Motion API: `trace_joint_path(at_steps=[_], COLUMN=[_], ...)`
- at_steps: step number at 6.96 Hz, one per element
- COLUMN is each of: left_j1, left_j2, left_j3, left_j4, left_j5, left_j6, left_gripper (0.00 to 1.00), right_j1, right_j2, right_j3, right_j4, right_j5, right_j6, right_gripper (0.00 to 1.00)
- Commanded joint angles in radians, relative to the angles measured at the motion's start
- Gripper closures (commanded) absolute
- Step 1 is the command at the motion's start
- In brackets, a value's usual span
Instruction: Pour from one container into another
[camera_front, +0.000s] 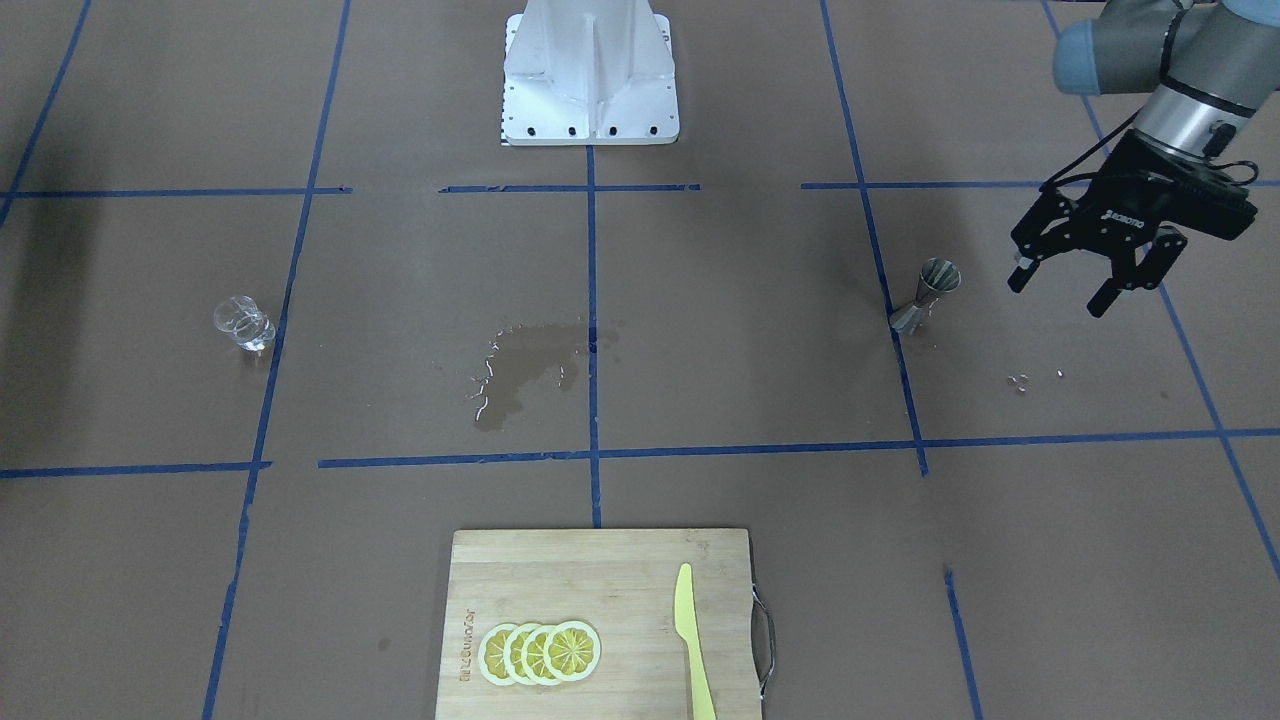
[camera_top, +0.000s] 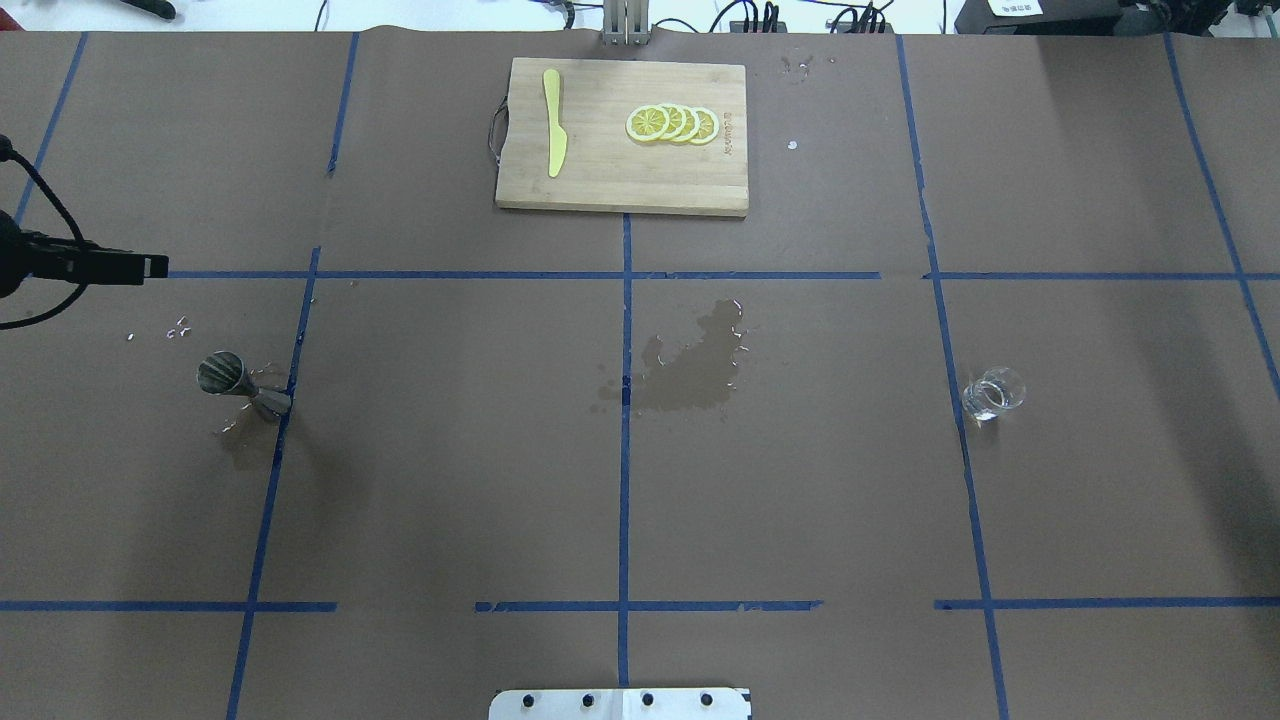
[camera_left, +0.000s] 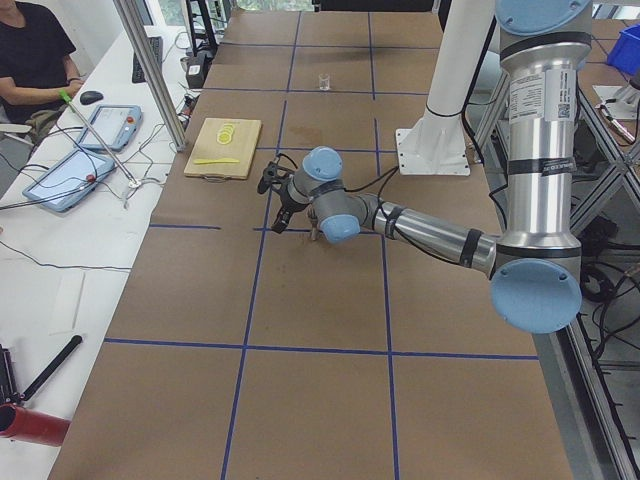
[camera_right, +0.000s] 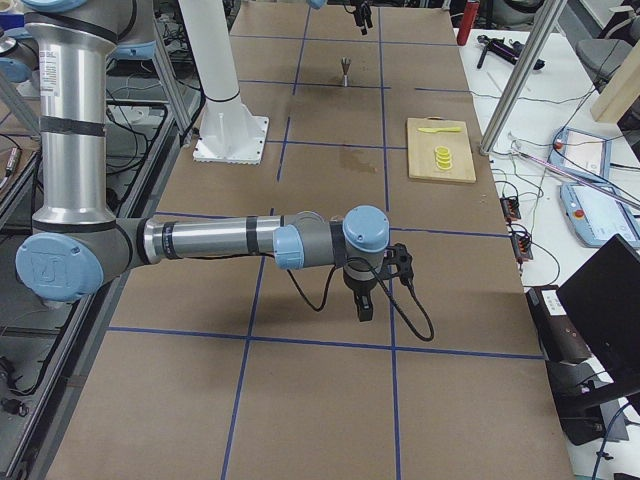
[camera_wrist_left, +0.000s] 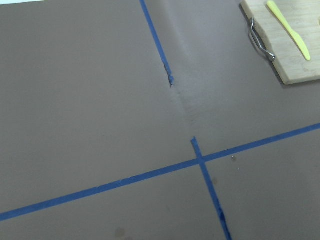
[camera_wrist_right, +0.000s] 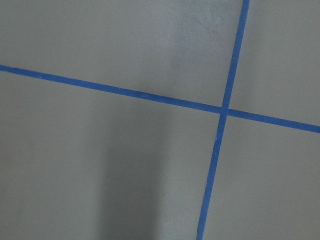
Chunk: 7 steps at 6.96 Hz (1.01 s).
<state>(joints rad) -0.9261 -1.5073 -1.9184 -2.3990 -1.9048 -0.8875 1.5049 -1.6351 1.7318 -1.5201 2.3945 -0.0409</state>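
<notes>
The small clear glass cup (camera_front: 243, 323) stands alone on the brown paper on the robot's right side, also visible as the cup (camera_top: 993, 392) in the overhead view. The grey metal jigger (camera_front: 930, 295) stands upright on the robot's left side beside a blue tape line, with a damp patch at its foot. My left gripper (camera_front: 1058, 292) hangs open and empty just outboard of the jigger, apart from it. My right gripper (camera_right: 365, 305) points down over bare paper near the table's right end; it is open.
A wet spill (camera_front: 525, 370) darkens the table's middle. On the far side lies a wooden cutting board (camera_front: 600, 570) with several lemon slices (camera_front: 540, 652) and a yellow knife (camera_front: 692, 640). The white robot base (camera_front: 590, 75) sits at the near edge. Small droplets (camera_front: 1020, 380) lie by the jigger.
</notes>
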Motion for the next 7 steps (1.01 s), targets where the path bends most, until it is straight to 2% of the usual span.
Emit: trace_joint_path(at_steps=[1, 3, 4, 5, 7], left_j1=[0.319, 0.528, 0.555, 0.623, 0.67], left_j2=[0.043, 0.107, 0.111, 0.119, 0.163], left_j3=[-0.091, -0.113, -0.114, -0.11, -0.096], left_j4=[0.001, 0.017, 0.017, 0.024, 0.034], left_j5=[0.509, 0.893, 0.97, 1.109, 1.252], left_j6=[-0.276, -0.313, -0.364, -0.396, -0.421], left_gripper=[0.0, 0.0, 0.0, 0.0, 0.0], right_j1=[0.0, 0.0, 0.0, 0.0, 0.0], right_j2=[0.0, 0.0, 0.0, -0.003, -0.002], right_j3=[0.002, 0.003, 0.005, 0.009, 0.009], right_j4=[0.0, 0.0, 0.0, 0.0, -0.002], right_j5=[-0.003, -0.003, -0.003, -0.003, -0.002], right_j6=[-0.001, 0.001, 0.001, 0.001, 0.001], right_gripper=[0.0, 0.0, 0.0, 0.0, 0.0])
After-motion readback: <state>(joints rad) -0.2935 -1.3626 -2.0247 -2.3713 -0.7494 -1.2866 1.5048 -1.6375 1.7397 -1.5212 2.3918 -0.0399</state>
